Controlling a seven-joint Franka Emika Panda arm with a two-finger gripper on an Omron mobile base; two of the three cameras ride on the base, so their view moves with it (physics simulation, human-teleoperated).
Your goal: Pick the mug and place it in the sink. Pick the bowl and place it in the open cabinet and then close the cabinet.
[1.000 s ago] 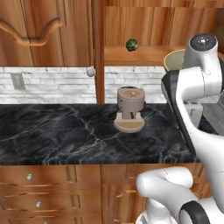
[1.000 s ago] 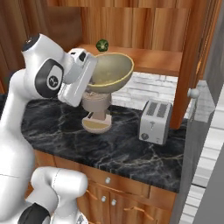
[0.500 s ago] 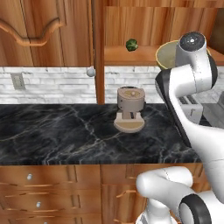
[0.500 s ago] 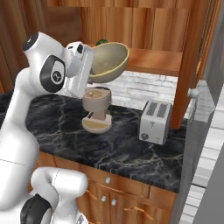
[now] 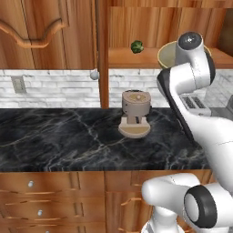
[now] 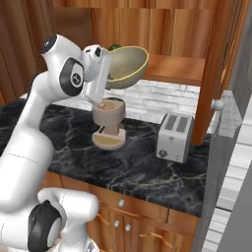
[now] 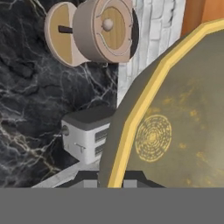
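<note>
Left base view: olive-beige bowl raised at cabinet shelf level, partly behind the white arm; small green ball on the shelf, beige coffee grinder on the black marble surface.

Right base view: gripper at bowl's near rim, jaws nearly shut on it; bowl tilted, above grinder; toaster beside.

Hand view: bowl rim clamped, filling the right side.
</note>
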